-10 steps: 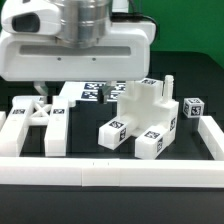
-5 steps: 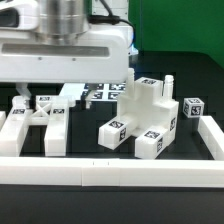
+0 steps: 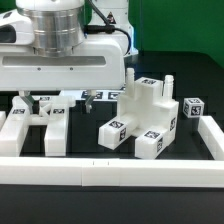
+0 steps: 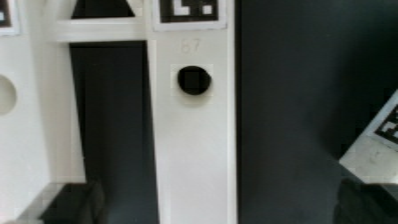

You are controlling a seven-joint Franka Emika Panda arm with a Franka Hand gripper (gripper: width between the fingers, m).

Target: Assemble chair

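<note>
- The chair is in pieces, all of chunky, matte white plastic with small black-and-white square tags. They lie on the black table [image 3: 85,145].
- In the exterior view the braced panel [image 3: 35,125] lies flat at 9 o'clock in the work area. It is an open frame of straight bars with a diagonal brace.
- The stepped block [image 3: 145,115] stands well apart from the panel, at its 3 o'clock. It is a stack of square-edged blocks, with two slim posts [image 3: 170,82] upright at its far side.
- A small cube [image 3: 193,107] sits just beside the block, at 3 o'clock of it.
- Low white border rails [image 3: 110,172] pen in the table, and the panel, block and cube all lie inside them.
- The gripper [image 3: 55,97] hangs over the far end of the panel. Its fingers [image 3: 88,97] are spread wide and grasp nothing.
- Only the wrist view shows the panel [image 4: 187,130] close up: a smooth bar with one dark round hole [image 4: 194,79] beside a long dark rectangular opening.
- In that view the gripper [image 4: 214,203] straddles the bar, with its blurred dark fingertips [image 4: 63,205] clear of it on both sides.
- Only the exterior view shows the block, cube and rails whole.
</note>
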